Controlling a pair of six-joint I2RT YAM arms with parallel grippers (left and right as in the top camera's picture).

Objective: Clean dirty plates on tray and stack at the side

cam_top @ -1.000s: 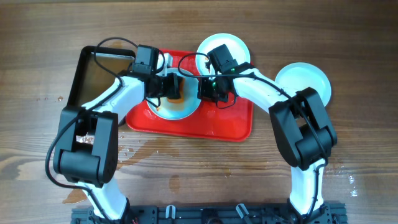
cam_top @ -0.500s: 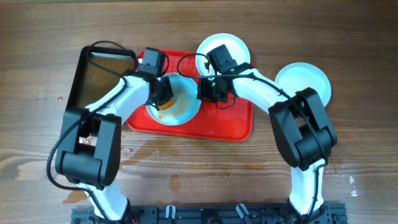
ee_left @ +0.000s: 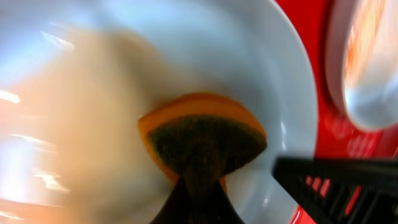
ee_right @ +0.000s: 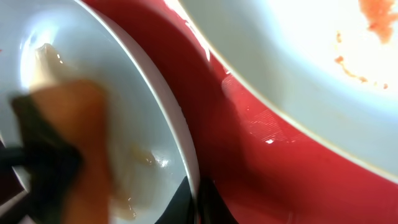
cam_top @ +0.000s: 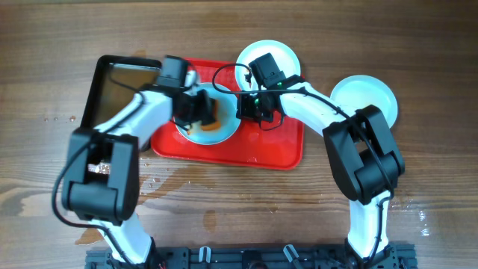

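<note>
Plate (cam_top: 216, 134) on tray (cam_top: 276, 149), mid-scrub.
Left tool (cam_top: 203, 112) clamps sponge (ee_left: 205, 140), now shifted rightward; right tool (cam_top: 245, 108) pinches plate's rim, clearest from its wrist.

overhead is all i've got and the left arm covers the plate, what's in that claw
Observer: An orange sponge with a dark scrub face, pressed into the plate.
Operator: is the right claw on that plate
Observer: Yes, the right claw appears to pinch its rim.
Operator: other plate beside it clean?
Observer: No, the second plate has orange-red smears inside.
</note>
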